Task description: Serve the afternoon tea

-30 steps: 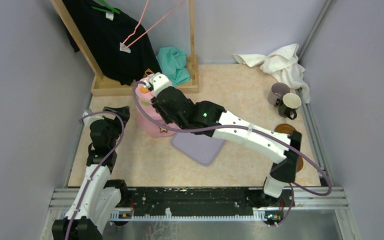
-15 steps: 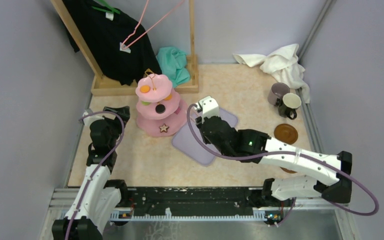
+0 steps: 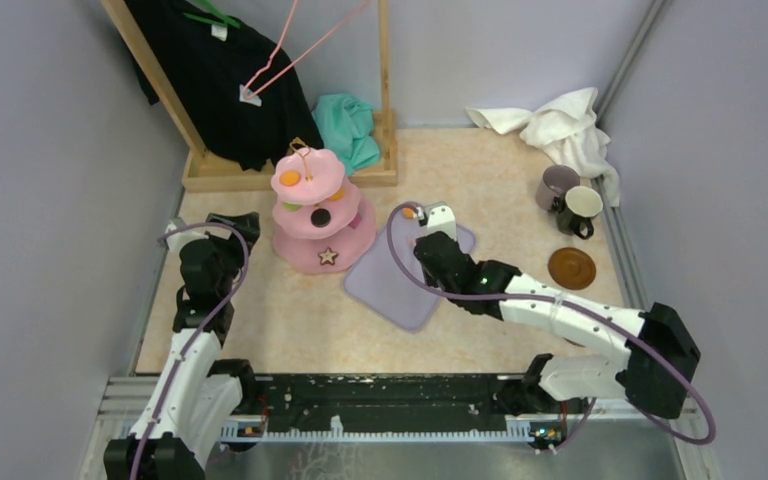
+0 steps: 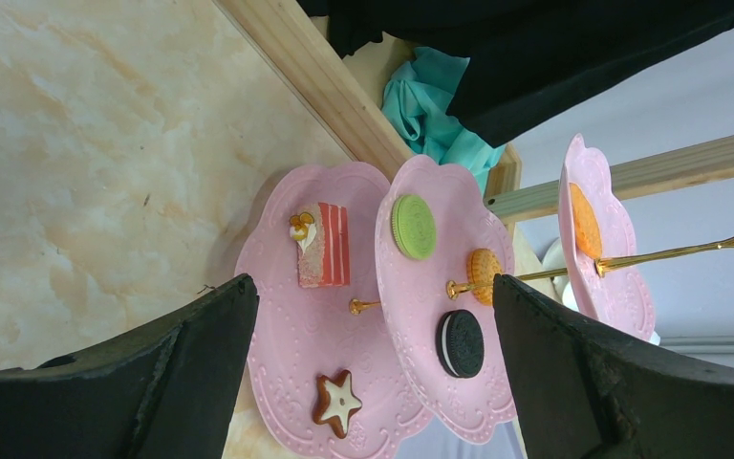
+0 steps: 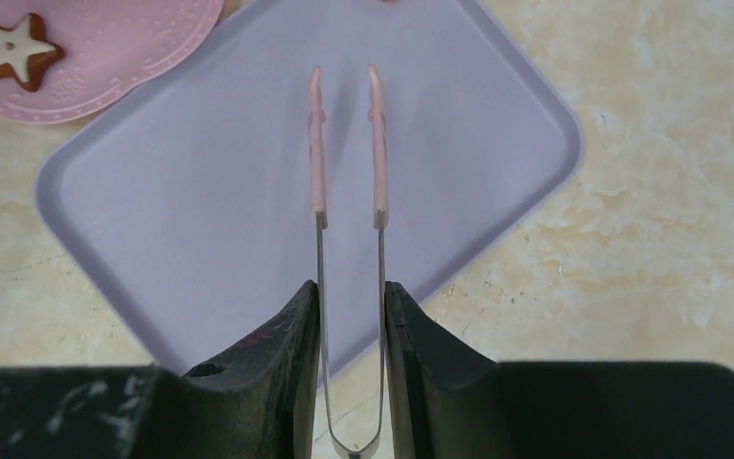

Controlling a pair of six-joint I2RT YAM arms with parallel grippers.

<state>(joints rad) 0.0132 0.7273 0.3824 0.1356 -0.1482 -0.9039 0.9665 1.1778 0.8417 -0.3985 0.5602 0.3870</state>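
Observation:
The pink three-tier stand (image 3: 312,222) stands left of centre. It carries orange (image 3: 290,177), green and black (image 3: 320,214) rounds and a brown star (image 3: 327,256). It takes up the middle and right of the left wrist view (image 4: 325,335). My left gripper (image 3: 222,228) is open and empty just left of the stand (image 4: 373,287). My right gripper (image 3: 430,225) is shut on the thin pink tongs (image 5: 316,143) over the lilac tray (image 5: 201,210). Nothing is between the tong tips. A small orange round (image 3: 407,212) lies just beyond them. The mauve mug (image 3: 557,185), cream mug (image 3: 582,208) and a brown saucer (image 3: 571,267) sit at the right.
A wooden clothes rack (image 3: 290,172) with a black garment and a teal cloth (image 3: 345,125) stands behind the stand. A white cloth (image 3: 560,120) lies at the back right. Walls close in both sides.
My right gripper has drawn back with the tongs from the stand's top tier to above the lilac tray. The left arm has not moved.

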